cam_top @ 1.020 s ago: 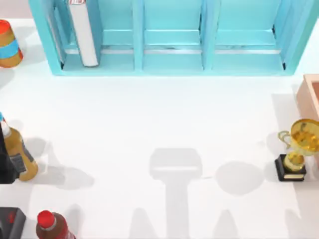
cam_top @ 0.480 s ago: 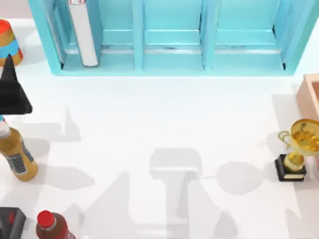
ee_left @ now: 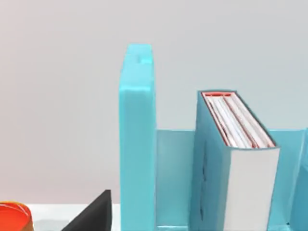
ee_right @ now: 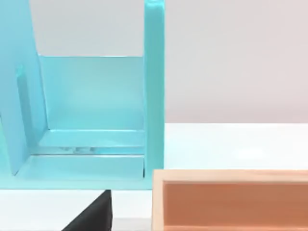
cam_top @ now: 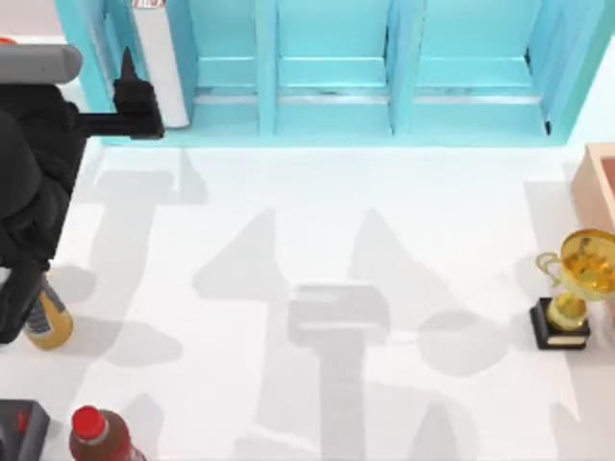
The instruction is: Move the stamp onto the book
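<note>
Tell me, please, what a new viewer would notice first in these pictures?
First, the black left arm with its hand at the top view's upper left, reaching toward the book that stands upright in the cyan shelf unit. Next, the gold trophy at the table's right edge.

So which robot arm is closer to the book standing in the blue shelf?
The left. Its gripper sits right at the front of the book in the shelf's leftmost bay. The right arm faces the shelf's other end, beside a wooden box.

left arm (cam_top: 34,192): bulky matte black links | grey cylindrical segment | pincer (cam_top: 130,91): black, pointed tapered fingers
</note>
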Tool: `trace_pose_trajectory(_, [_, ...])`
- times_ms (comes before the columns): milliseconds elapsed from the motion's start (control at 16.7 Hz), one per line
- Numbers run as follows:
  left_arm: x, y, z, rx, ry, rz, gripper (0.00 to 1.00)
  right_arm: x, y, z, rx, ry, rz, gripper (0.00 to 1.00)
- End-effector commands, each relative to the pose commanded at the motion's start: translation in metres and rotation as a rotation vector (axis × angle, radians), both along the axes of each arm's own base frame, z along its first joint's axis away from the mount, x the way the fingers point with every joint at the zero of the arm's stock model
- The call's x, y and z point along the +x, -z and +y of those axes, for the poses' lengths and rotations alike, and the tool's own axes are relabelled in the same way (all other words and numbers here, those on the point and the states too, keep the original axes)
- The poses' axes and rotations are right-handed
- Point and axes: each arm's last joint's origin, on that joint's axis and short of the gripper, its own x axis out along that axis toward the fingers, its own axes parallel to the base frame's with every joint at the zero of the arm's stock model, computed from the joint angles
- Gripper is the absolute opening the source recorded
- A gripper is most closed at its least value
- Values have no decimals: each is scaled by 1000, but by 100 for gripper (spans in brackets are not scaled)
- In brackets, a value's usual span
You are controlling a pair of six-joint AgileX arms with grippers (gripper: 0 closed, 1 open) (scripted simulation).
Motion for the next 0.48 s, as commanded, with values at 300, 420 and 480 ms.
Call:
trace_pose_trajectory(300, [42, 69, -29, 13, 15, 20, 100, 0, 0, 0, 0, 0, 0, 100])
trace_pose_trajectory(420, [50, 93, -35, 17, 15, 25, 100, 0, 0, 0, 0, 0, 0, 100])
trace_pose_trajectory(480, [52, 103, -36, 18, 13, 26, 100, 0, 0, 0, 0, 0, 0, 100])
